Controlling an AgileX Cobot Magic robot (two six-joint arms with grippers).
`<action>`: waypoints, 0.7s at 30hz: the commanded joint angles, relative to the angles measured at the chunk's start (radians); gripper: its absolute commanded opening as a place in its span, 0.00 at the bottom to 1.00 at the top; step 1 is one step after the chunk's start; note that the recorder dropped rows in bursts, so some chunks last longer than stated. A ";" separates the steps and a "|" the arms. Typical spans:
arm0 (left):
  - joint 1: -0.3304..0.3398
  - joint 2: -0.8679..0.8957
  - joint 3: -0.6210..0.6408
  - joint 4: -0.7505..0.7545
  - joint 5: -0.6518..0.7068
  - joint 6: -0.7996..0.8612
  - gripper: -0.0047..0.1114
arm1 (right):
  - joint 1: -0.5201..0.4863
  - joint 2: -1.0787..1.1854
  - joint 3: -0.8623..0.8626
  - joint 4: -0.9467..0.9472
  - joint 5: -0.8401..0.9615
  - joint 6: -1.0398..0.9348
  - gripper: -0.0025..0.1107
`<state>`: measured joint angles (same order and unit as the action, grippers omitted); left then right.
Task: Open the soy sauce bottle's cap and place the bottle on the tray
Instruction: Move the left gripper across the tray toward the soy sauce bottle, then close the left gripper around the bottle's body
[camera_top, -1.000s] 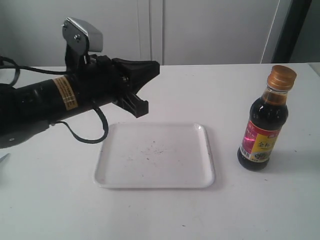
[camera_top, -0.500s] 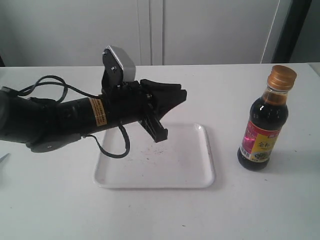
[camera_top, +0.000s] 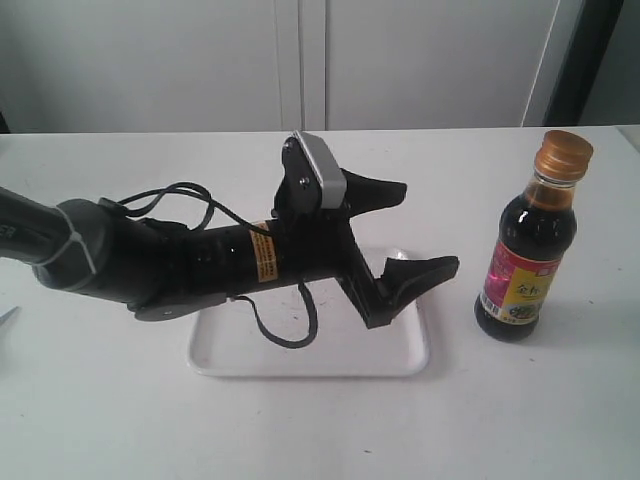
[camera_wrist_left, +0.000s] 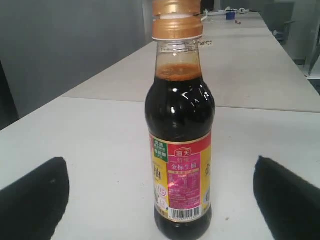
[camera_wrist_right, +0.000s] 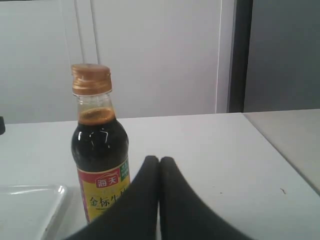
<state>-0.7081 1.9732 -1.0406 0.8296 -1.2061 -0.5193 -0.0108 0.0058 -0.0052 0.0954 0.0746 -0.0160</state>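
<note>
— Since a second ago the left arm has swung from above the tray's left part to its right edge, and its gripper (camera_top: 412, 232) now points at the bottle (camera_top: 527, 262). Half a second back it was only over the tray's far part.

— And the fingers?

— Spread wide apart, nothing between them. One finger (camera_top: 375, 190) sits high, the other (camera_top: 420, 280) low. In the left wrist view the bottle (camera_wrist_left: 180, 145) stands centred between the two dark pads (camera_wrist_left: 35, 200), with clear table on both sides. I'd say the jaws are that wide so they can pass around the body without knocking it.

— Where does the bottle stand?

— Upright on the table, just beside the tray's right edge, not on it. Its cap (camera_top: 566, 154) is shut on the neck.

— What about the other arm?

— Out of sight in the exterior view. Its own camera shows its fingertips (camera_wrist_right: 160, 172) pressed together, holding nothing, with the bottle (camera_wrist_right: 99, 150) just beyond them and the cap (camera_wrist_right: 91, 78) above.

— So why approach from the side?

— Probably to hold the body steady low down, leaving the top free for the right gripper (camera_wrist_right: 160, 167) to flip the cap.
</note>
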 joint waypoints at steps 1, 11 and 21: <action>-0.034 0.030 -0.039 -0.019 -0.015 -0.004 0.94 | 0.002 -0.006 0.005 0.001 -0.003 -0.006 0.02; -0.093 0.138 -0.169 -0.089 -0.015 -0.038 0.94 | 0.002 -0.006 0.005 0.001 -0.003 -0.006 0.02; -0.102 0.229 -0.296 -0.089 -0.015 -0.104 0.94 | 0.002 -0.006 0.005 0.001 -0.003 -0.006 0.02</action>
<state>-0.8051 2.1868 -1.3027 0.7475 -1.2069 -0.5980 -0.0108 0.0058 -0.0052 0.0954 0.0746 -0.0160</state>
